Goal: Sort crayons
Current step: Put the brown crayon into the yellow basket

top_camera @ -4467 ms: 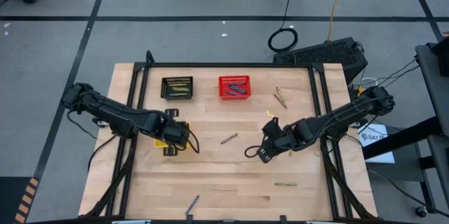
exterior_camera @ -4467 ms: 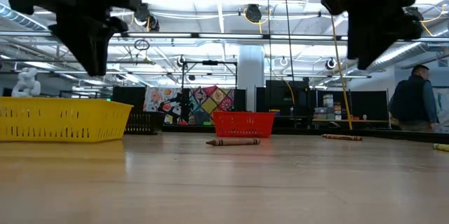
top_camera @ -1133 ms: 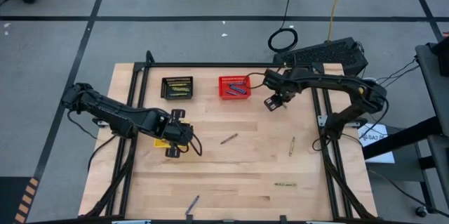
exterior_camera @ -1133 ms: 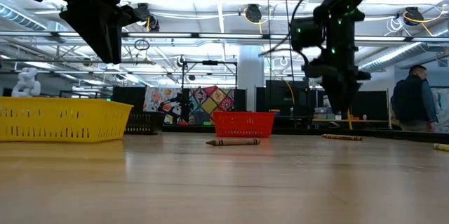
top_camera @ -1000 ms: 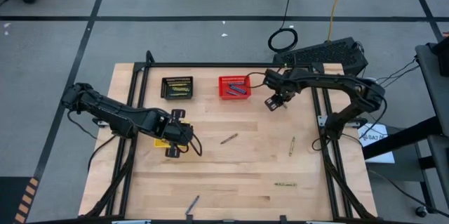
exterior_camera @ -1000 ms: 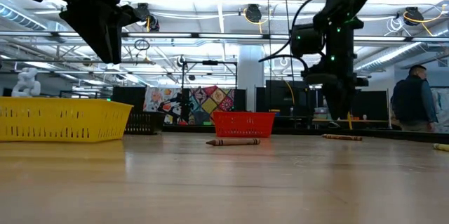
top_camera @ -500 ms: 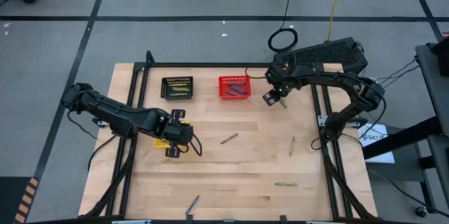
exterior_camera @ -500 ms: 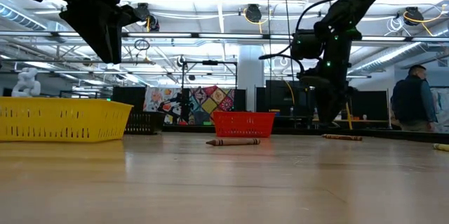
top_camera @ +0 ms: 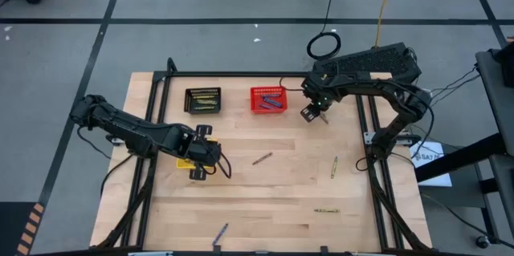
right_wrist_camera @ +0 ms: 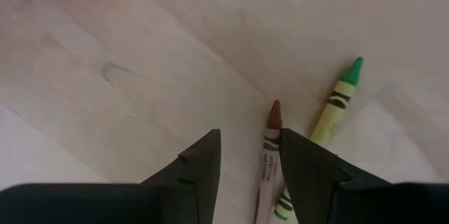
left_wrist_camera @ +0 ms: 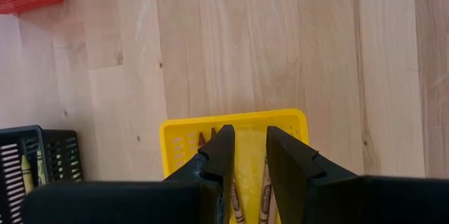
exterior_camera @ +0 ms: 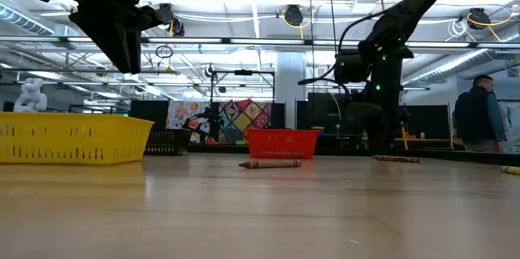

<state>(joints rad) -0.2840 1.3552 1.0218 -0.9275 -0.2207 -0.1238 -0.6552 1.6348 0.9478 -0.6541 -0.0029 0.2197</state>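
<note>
A brown crayon (right_wrist_camera: 269,155) lies on the wood between the parted fingers of the right claw (right_wrist_camera: 249,157), with a green crayon (right_wrist_camera: 330,124) just beside it; the fingers stand open around the brown one and nothing is lifted. Only the right wrist view shows this pair clearly. From above they are partly hidden under the right claw (top_camera: 313,111), which sits low near the far edge, just right of the red basket (top_camera: 267,99).

The left wrist view alone reveals brown-orange crayons (left_wrist_camera: 264,194) lying inside the yellow basket (left_wrist_camera: 182,134), seen between the left claw's (left_wrist_camera: 249,154) partly open, empty fingers. In the high view that claw (top_camera: 201,156) hangs over the yellow basket and covers most of it.

The high view also shows yellow-green crayons in the black basket (top_camera: 202,99), blue ones in the red basket, and loose crayons: one mid-surface (top_camera: 262,158), one to the right (top_camera: 333,167), one nearer the front (top_camera: 326,210), and one at the front edge (top_camera: 221,231).

The surface (top_camera: 265,192) is pale wooden planks on a dark frame. The low view looks into a hall with ceiling trusses and lamps, where a person (exterior_camera: 479,117) stands at right.
</note>
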